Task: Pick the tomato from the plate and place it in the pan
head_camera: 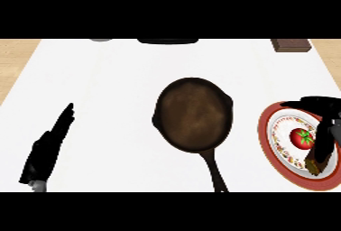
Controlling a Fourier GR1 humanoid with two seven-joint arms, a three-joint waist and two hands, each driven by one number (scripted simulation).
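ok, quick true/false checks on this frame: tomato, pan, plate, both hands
1. The tomato lies in the pan. False: it is on the plate; nothing is in the pan.
2. The pan's handle points toward the view's lower edge. True.
3. The plate is left of the pan. False: it is to the pan's right.
4. The left hand is open at the view's left, holding nothing. True.
5. The right hand is over the pan. False: it is over the plate, beside the tomato.
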